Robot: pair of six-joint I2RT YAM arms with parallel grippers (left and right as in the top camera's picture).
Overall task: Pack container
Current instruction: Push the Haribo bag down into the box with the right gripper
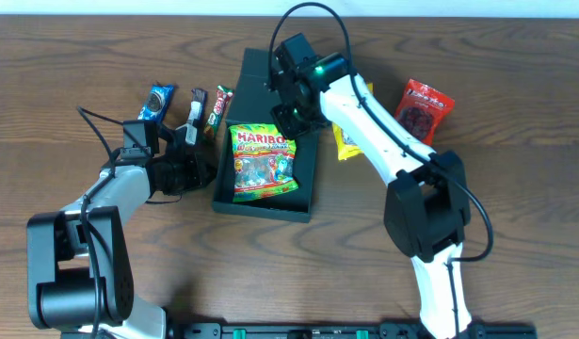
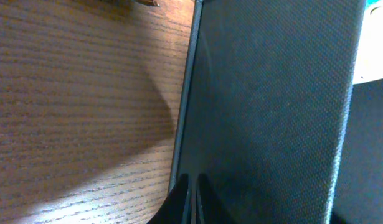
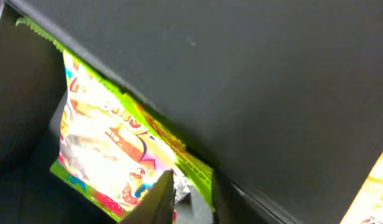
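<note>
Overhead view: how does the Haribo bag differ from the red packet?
The Haribo bag lies inside the container, the red packet on the bare table. The Haribo bag is green-edged and looks larger; the red packet is red with a dark middle. Both are flat snack packets, face up.

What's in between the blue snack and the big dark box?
A black bar and a red-and-green bar lie there side by side; the overhead view shows them.

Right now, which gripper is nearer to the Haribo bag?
Right. The right gripper is at the edge of the Haribo bag inside the container; the left gripper is outside, beside its wall.
</note>
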